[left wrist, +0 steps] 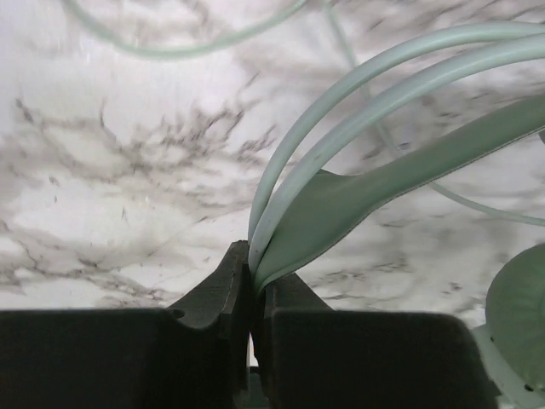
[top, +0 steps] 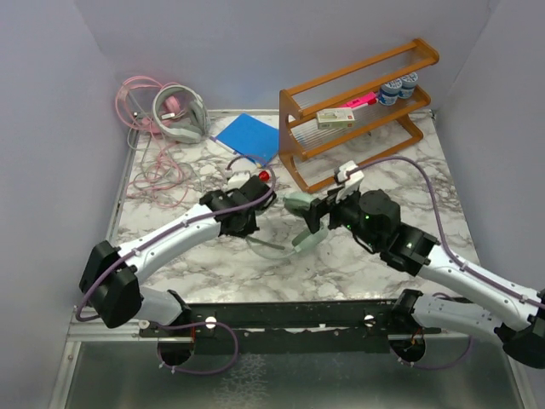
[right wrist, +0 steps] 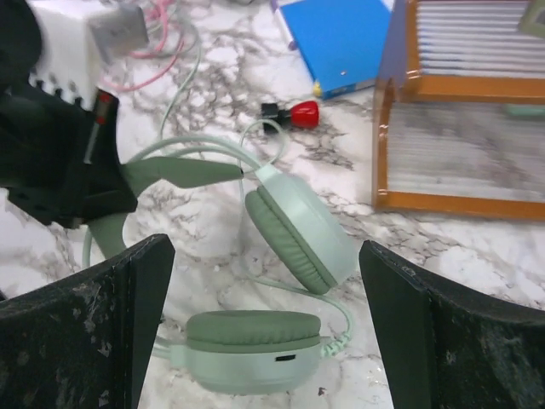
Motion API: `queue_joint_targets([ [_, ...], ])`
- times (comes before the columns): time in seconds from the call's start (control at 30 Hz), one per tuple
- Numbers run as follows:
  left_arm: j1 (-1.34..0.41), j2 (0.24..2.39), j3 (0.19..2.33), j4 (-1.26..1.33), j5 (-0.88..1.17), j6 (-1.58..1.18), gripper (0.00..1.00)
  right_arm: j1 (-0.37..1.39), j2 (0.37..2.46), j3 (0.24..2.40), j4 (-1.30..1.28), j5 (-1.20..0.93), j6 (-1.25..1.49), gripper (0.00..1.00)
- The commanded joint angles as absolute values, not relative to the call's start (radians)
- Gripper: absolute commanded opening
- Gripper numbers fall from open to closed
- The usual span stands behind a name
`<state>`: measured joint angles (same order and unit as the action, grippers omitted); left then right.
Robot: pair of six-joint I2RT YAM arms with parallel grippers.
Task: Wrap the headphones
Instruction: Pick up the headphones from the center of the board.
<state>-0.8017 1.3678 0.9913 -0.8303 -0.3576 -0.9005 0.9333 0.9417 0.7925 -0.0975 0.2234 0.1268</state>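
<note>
left gripper (left wrist: 251, 268) pinches mint headphones (left wrist: 358, 196) band; right gripper (right wrist: 264, 256) hovers, spread

mint green headset (right wrist: 302, 230): just in front of wooden rack (top: 358, 102), headband pinched in left gripper (left wrist: 251, 256), cups splayed apart, cable loose and unwound. silver-grey headset (top: 180, 115) and pink headset (top: 171, 106): nested together well left of rack, pink cable in a loose tangle.

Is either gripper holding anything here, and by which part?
The left gripper is shut on the green headphones, pinching the headband. The right gripper is open, holding nothing.
</note>
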Motion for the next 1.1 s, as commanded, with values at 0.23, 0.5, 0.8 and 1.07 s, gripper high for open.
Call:
queue_joint_targets([
  [0.23,-0.792,1.333,1.633,-1.144,-0.485,-0.507,0.00,0.891,0.740,0.916,-0.228,0.482,0.147,1.00],
  [0.5,-0.782,1.391,1.925,-1.237,-0.502,-0.429,0.00,0.891,0.559,0.875,-0.177,0.421,0.077,1.00],
  [0.8,-0.782,1.415,2.127,-1.259,-0.417,-0.431,0.00,0.891,0.529,0.646,0.046,0.238,0.043,1.00],
  [1.07,-0.782,1.344,2.109,-1.234,-0.349,-0.503,0.00,0.891,0.584,0.380,0.411,0.149,0.066,1.00],
])
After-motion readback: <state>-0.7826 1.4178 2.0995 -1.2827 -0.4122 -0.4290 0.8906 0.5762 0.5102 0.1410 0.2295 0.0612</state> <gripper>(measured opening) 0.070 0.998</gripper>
